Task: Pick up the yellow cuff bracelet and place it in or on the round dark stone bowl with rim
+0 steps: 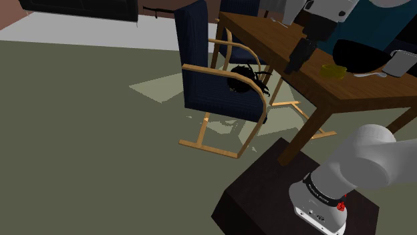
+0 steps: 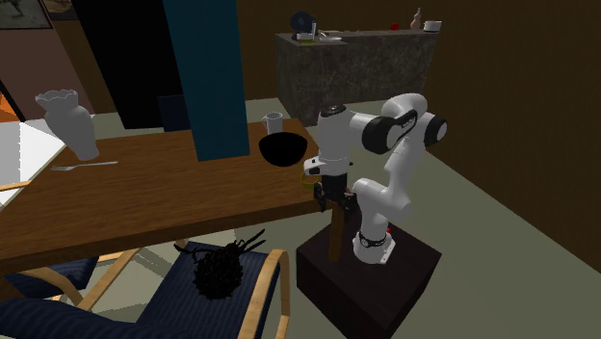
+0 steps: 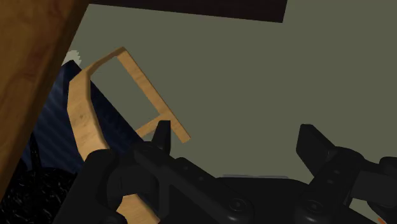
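Two black jaws stand wide apart, holding nothing, near the yellow bracelet on the wooden table.

All three views are dim, with soft, even light and no glare. In the shoulder view the olive-grey floor is flat in tone apart from paler patches beneath the navy armchair with pale wooden arms. The white robot arm is the brightest surface there. The second exterior view is murkier and brown-tinted, and the white ruffled vase stands out against the gloom. In the wrist view the black gripper shows as a near-flat silhouette, only faintly shaded.
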